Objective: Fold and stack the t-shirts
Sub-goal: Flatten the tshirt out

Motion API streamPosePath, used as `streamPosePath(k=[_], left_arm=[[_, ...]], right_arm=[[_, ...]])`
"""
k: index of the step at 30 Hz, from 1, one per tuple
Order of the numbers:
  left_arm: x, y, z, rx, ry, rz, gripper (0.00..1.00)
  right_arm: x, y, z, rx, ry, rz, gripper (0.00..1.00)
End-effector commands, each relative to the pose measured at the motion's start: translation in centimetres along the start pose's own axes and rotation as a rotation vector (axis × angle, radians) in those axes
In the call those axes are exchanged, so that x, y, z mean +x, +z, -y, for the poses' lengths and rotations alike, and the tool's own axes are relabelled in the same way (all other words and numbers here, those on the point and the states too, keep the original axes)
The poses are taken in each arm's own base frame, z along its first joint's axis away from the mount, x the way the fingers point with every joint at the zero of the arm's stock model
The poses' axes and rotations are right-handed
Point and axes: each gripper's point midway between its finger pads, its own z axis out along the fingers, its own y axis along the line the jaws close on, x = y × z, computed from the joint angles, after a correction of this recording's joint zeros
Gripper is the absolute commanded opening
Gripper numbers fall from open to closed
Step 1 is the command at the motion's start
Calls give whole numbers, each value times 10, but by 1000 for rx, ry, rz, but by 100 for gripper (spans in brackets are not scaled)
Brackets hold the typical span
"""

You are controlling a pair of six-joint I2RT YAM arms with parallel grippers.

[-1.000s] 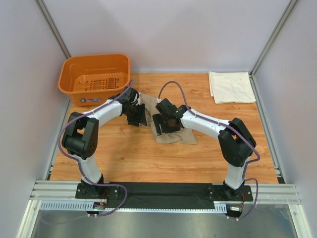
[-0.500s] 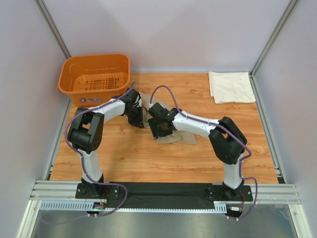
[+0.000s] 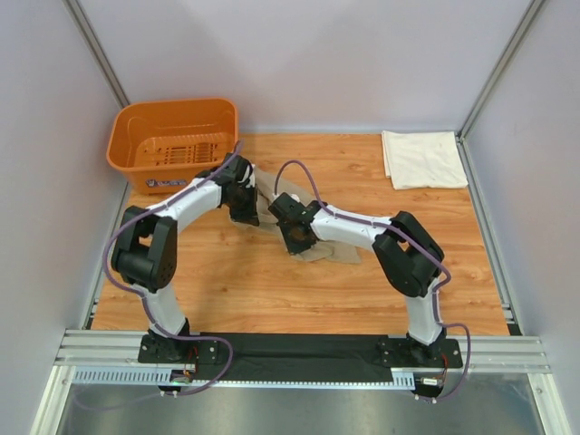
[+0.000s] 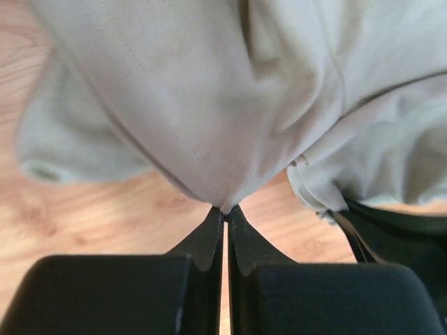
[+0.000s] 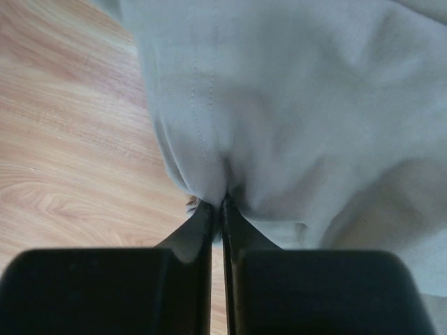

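I count two shirts on my screens: one tan shirt (image 4: 209, 84) and one cream shirt (image 3: 421, 159). I see one orange basket (image 3: 172, 104) and one wooden table (image 3: 272, 281). There are two arms, a left arm (image 3: 186, 201) and a right arm (image 3: 358, 228).

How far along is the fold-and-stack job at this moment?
Done: the cream-white t-shirt lies folded flat at the table's far right corner. In hand: the tan t-shirt sits crumpled mid-table, with the left gripper and right gripper each pinched shut on a fold of it. Left: folding the tan shirt and stacking the two, which lie well apart.
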Motion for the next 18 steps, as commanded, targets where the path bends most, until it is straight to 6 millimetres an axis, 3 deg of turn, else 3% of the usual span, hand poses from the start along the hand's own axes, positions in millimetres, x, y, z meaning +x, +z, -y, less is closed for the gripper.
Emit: streamPosePath(k=[1,2,3,6,7,9,10,11,13,14,16,17,18], left_arm=[[-16,-55,10,7,21,144,0],[-17,-73,13,14,21,187,0],[-15,-81,11,5,21,202,0],[-15,-126,13,-4,29,311,0],[-16,-139,14,-4,34,346,0],[-18,-182,20,8,58,457,0],[-18,-198,22,15,67,498,0],[-19,-229,27,29,87,577,0],[-18,-265,29,29,102,665,0],[-11,-292,31,35,123,726,0],[-9,-334,33,33,134,834,0],[-2,-364,34,42,155,908,0],[2,-379,34,43,162,945,0]], right_arm=[[-15,-35,10,33,19,96,0],[-9,-41,15,46,14,91,0],[-17,-64,20,44,23,143,0],[-12,-95,31,47,16,187,0],[-18,-122,33,20,27,247,0],[-12,-143,43,24,28,265,1],[-12,-169,46,-3,47,319,0],[-6,-180,50,-4,50,319,0],[3,-202,53,-47,61,347,0],[10,-226,57,-83,84,392,0],[27,-236,64,-106,109,396,0],[39,-251,72,-119,148,416,0],[47,-254,78,-109,168,414,0]])
